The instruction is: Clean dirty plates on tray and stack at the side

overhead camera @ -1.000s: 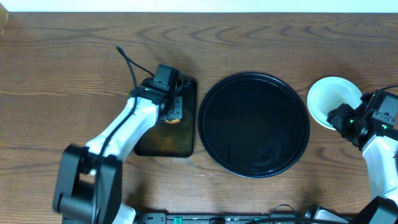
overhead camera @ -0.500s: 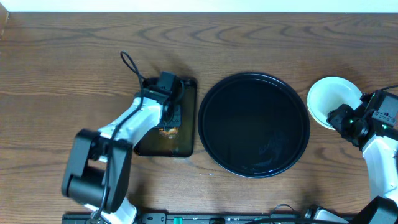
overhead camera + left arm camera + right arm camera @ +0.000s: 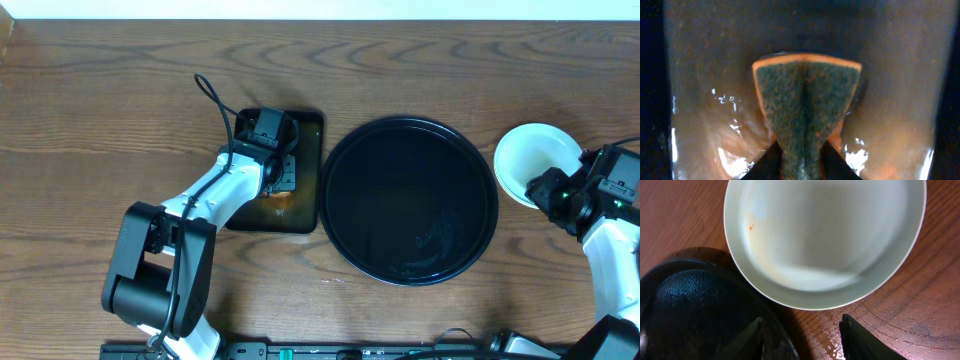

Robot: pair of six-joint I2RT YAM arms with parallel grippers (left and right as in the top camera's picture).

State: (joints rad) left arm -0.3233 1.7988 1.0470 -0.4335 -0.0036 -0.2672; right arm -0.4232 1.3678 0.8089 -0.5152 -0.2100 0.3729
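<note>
The large round black tray (image 3: 408,200) sits mid-table with nothing on it; its rim also shows in the right wrist view (image 3: 685,305). A pale bowl (image 3: 537,160) sits on the table just right of it. In the right wrist view the bowl (image 3: 825,235) has a small orange speck; I cannot tell whether others lie beneath. My right gripper (image 3: 542,190) (image 3: 801,330) is open and empty just near the bowl's edge. My left gripper (image 3: 280,180) (image 3: 800,162) is letting go of a green-and-orange sponge (image 3: 807,100) on the small rectangular tray.
The small rectangular black tray (image 3: 305,150) lies left of the round tray, its floor wet with brownish liquid (image 3: 705,150). A small wet patch (image 3: 832,350) is on the wood between my right fingers. The table's far edge runs along the top.
The left gripper has moved the sponge, and the rectangular tray has slid a little toward the far edge and right. The left arm's elbow has swung right. The right arm has not moved.
</note>
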